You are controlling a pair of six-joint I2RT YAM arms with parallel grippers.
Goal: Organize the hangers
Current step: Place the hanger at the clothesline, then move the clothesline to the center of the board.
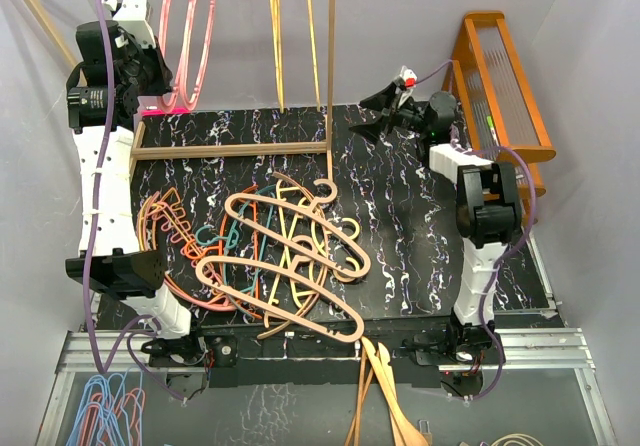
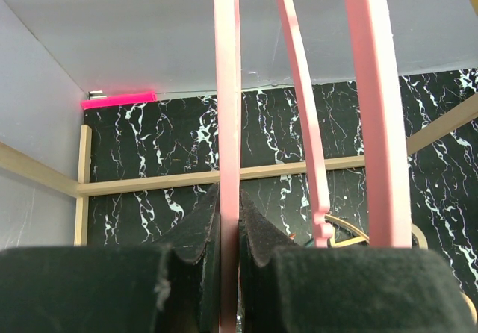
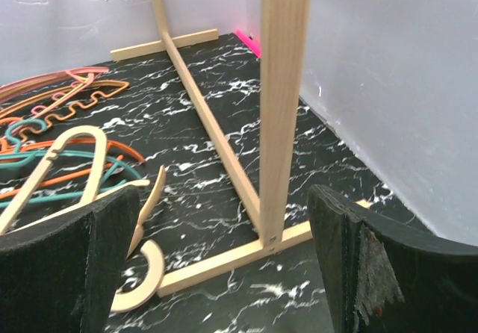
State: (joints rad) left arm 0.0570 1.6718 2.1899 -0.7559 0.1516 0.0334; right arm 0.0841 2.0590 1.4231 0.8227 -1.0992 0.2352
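Observation:
Several pink hangers (image 1: pixel 185 36) hang from the rail of a wooden rack (image 1: pixel 230 149) at the back left, with two yellow hangers (image 1: pixel 278 41) to their right. My left gripper (image 1: pixel 140 71) is raised beside them and shut on one pink hanger's bar (image 2: pixel 228 109), which runs upright between the pads (image 2: pixel 202 236). Other pink hangers (image 2: pixel 373 109) hang just to the right. A tangled pile of tan, orange, yellow and teal hangers (image 1: pixel 275 256) lies mid-table. My right gripper (image 1: pixel 375 101) stands open near the rack's right post (image 3: pixel 282 101), holding nothing.
An orange wooden crate (image 1: pixel 500 86) stands at the back right. Blue and pink wire hangers (image 1: pixel 105 411) and light wooden hangers (image 1: pixel 385 406) lie below the table's near edge. A tan hook (image 3: pixel 142 273) rests beside the rack's base rail (image 3: pixel 224 254). Pink tape (image 2: pixel 118 98) marks the back wall.

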